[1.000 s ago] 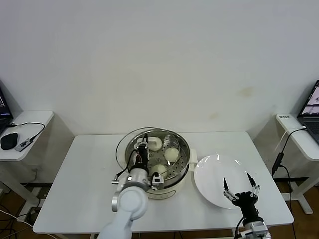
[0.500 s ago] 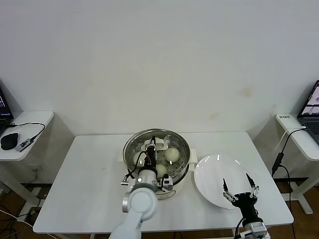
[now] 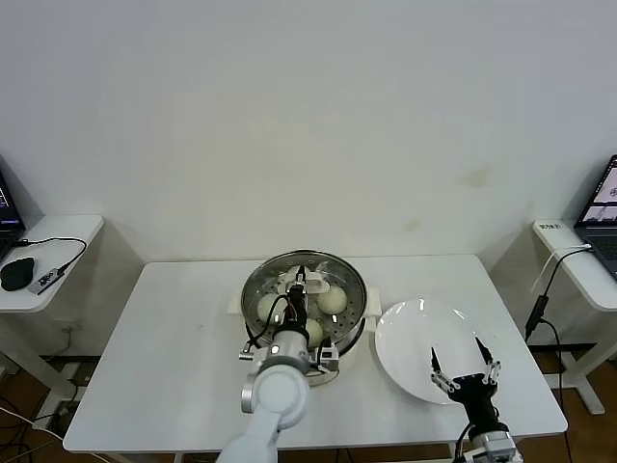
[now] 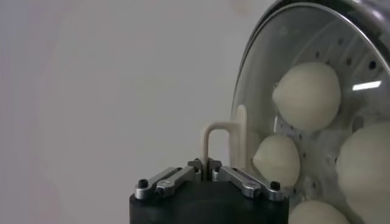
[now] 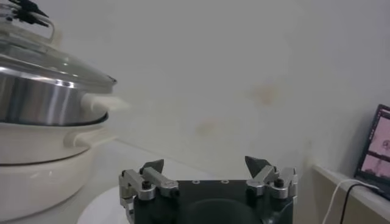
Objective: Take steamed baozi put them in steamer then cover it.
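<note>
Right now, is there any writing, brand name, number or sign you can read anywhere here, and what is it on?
None can be read.
The laptop screen at the right edge shows content, too small to make out.
The steamer, its glass lid, the white plate and both grippers show no visible label.

Glass lid [image 3: 304, 294] and left gripper [image 3: 301, 285] block the steamer [image 3: 339, 338] top; white plate [image 3: 424, 338] lies bare
</note>
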### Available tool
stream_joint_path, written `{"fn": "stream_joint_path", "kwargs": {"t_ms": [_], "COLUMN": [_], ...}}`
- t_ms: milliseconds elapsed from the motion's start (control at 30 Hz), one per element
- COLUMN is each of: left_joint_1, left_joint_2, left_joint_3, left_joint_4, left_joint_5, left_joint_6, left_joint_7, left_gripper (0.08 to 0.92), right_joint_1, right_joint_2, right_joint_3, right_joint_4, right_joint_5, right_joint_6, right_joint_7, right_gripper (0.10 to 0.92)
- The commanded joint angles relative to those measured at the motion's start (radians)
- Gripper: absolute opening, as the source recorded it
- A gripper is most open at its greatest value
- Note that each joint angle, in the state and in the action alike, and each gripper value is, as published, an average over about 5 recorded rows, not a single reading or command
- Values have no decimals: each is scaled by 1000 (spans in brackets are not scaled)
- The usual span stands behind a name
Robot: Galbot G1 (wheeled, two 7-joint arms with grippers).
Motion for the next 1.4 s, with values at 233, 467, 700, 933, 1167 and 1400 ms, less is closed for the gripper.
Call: {"fn": "stream_joint_path", "kwargs": {"t_ms": [233, 467, 700, 933, 1167, 1400], "left_joint_1": [2, 41, 151, 408, 609, 650], "left_joint_2": [-19, 9, 72, 169, 270, 289], "left_joint_3": [-5, 1, 20, -34, -292, -533], "left_joint_4": [6, -72, -230, -482, -565, -422], "left_joint_5": [9, -5, -61, -276, -876, -1510], "left_joint_6": [-12, -14, -25, -74, -216, -397], "left_joint_7": [-21, -21, -38, -127, -375, -522], "left_gripper": [135, 312, 512, 711, 820, 823], "right_joint_1": [-5, -2, -5, -17, -22, -62], "right_joint_2": [-4, -4, -10, -38, -55, -78], "right_joint_3": [2, 0, 3, 17, 9, -2], "right_joint_4": [-1, -3, -6, -11, -9, 13], "right_joint_5": [-3, -2, 1, 28, 79, 104], "right_joint_6": [6, 4, 4, 7, 0, 2], "right_joint_7": [-1, -1, -1, -2, -9, -14], "right_gripper": [823, 823, 823, 823, 823, 823]}}
